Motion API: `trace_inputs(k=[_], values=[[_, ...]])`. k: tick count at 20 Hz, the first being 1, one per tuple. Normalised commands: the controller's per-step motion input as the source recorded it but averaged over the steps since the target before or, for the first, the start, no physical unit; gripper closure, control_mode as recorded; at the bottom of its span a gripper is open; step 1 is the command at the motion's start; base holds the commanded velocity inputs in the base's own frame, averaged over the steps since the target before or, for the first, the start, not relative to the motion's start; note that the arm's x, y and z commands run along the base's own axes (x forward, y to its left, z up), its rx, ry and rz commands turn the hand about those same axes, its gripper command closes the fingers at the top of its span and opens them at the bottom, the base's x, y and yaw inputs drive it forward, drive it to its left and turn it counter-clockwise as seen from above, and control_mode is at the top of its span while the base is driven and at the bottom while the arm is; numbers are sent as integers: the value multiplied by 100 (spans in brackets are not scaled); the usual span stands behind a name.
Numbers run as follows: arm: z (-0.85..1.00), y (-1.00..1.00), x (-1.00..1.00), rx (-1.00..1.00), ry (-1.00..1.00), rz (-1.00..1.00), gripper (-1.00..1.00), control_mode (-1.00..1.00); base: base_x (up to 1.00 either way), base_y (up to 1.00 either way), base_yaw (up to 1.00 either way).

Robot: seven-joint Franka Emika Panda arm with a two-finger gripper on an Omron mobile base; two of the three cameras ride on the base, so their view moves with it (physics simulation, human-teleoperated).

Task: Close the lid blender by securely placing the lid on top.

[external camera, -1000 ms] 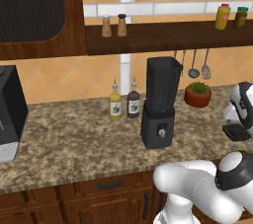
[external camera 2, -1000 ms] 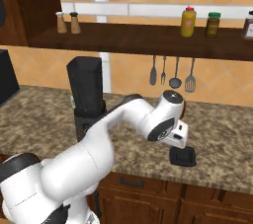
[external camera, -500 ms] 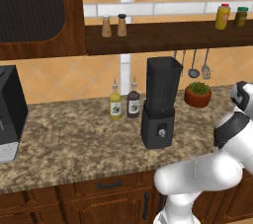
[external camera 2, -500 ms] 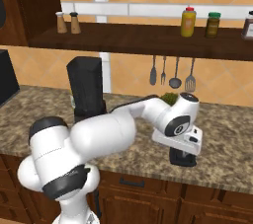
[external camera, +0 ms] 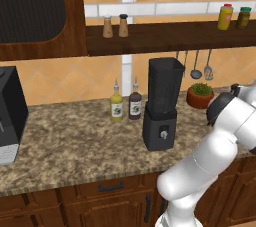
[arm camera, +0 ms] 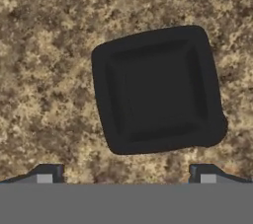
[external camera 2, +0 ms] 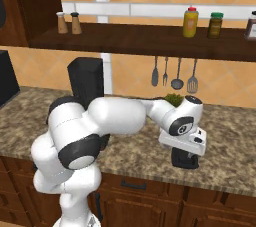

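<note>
- Now the gripper [arm camera: 126, 176] hung directly over the lid [arm camera: 157, 89], fingers spread apart and holding nothing, one fingertip [arm camera: 48, 173] at 7 o'clock of the lid and the other at 5 o'clock.
- The lid lay flat on the granite counter [arm camera: 44, 45], untouched, sitting slightly toward 1 o'clock of the finger gap.
- Half a second earlier the hand was higher and further left in the right base view; it had since swung out and down over the lid, so I judge a descent to grasp came next.
- Farther off, the blender [external camera: 162, 103] stood open-topped beside two bottles [external camera: 125, 104], well apart from the lid.
</note>
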Motion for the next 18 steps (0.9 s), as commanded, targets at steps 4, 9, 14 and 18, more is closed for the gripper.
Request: trace_inputs(k=[4, 9, 14, 18], values=[[-41, -3, 22, -7, 0, 0, -100, -100, 0, 0, 0], [-26, -4, 4, -11, 0, 0, -100, -100, 0, 0, 0], [-3, -11, 6, -4, 0, 0, -100, -100, 0, 0, 0], [-25, -1, 14, 0, 0, 0, -100, -100, 0, 0, 0]])
